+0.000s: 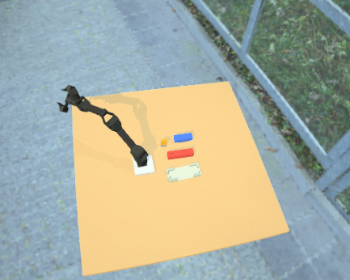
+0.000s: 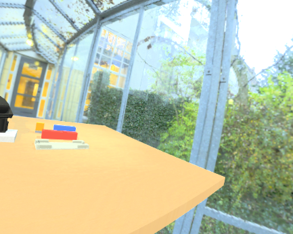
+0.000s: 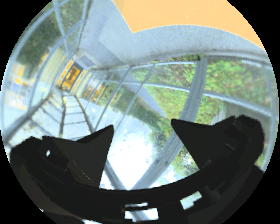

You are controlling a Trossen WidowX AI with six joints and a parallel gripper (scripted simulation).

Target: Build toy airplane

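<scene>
The red fuselage (image 1: pixel 180 154) (image 2: pixel 59 134) lies on the table behind the jig, outside it. The pale grey-green jig (image 1: pixel 183 172) (image 2: pixel 61 147) has raised corner pieces and holds no part. The blue wing (image 1: pixel 183 137) (image 2: pixel 64 128) lies behind the fuselage, apart from it. The small orange tail fin (image 1: pixel 164 142) (image 2: pixel 39 127) stands or lies left of the wing; its tab is too small to make out. My gripper (image 1: pixel 61 97) (image 3: pixel 143 124) is wide open and empty, raised beyond the table's far left corner, well away from all parts. It is outside the exterior view.
The arm rises from a white base block (image 1: pixel 145 171) (image 2: pixel 11 136) left of the jig and stretches toward the back left. The wooden table (image 1: pixel 182 215) (image 2: pixel 91 186) has its back left corner beneath the outstretched arm. The wrist view shows a table corner at its top.
</scene>
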